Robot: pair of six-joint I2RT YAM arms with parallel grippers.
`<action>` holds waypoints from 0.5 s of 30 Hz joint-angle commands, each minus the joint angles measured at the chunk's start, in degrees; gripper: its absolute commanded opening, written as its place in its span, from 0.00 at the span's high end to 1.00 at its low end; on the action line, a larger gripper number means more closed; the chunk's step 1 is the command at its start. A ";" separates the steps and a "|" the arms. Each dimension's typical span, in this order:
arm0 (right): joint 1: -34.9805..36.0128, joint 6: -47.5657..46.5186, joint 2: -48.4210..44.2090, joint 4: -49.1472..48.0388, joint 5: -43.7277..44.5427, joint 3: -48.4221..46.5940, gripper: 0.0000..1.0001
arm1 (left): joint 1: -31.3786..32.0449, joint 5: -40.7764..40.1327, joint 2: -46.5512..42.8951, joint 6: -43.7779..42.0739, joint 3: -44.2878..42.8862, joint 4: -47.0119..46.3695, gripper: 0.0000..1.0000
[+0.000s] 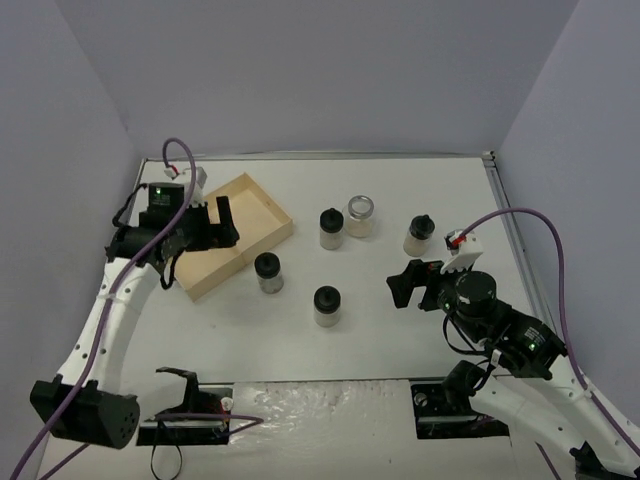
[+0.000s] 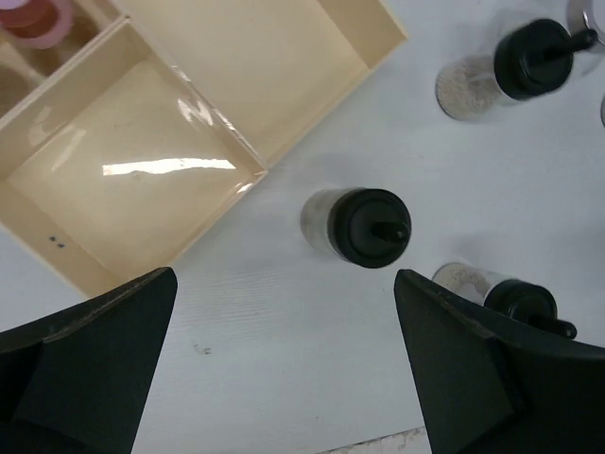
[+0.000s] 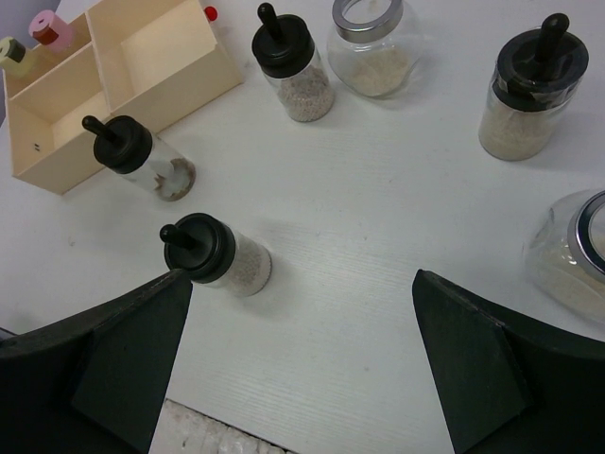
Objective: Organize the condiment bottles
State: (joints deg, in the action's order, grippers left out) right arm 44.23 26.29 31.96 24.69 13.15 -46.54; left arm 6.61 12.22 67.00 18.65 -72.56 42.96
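Note:
Four black-capped jars stand on the white table: near the tray, front middle, centre back and right. A silver-rimmed jar stands beside the centre-back one. A second silver-rimmed jar shows at the right edge of the right wrist view. Pink-capped and yellow-green-capped jars sit in the tray's far compartment. My left gripper is open and empty over the tray's near edge, above the table. My right gripper is open and empty, right of the front jar.
The pale wooden divided tray lies at the back left; its two nearer compartments hold nothing. Grey walls close in the table on three sides. A metal rail runs along the right edge.

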 commanded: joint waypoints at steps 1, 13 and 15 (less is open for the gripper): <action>-0.11 1.39 1.54 -3.33 1.36 -0.42 0.00 | 7.56 0.68 -3.92 -0.83 6.12 -6.52 0.03; -0.11 4.20 0.99 -3.50 4.69 1.11 0.00 | 25.55 -10.46 1.46 -1.33 6.30 -12.63 0.03; -0.11 4.31 1.94 -3.93 5.96 1.10 0.00 | 25.82 -11.04 1.94 -2.07 5.77 -12.90 0.03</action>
State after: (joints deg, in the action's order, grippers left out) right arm 44.23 29.00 32.07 24.68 14.93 -45.12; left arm 31.61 4.84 68.31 18.13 -62.09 35.01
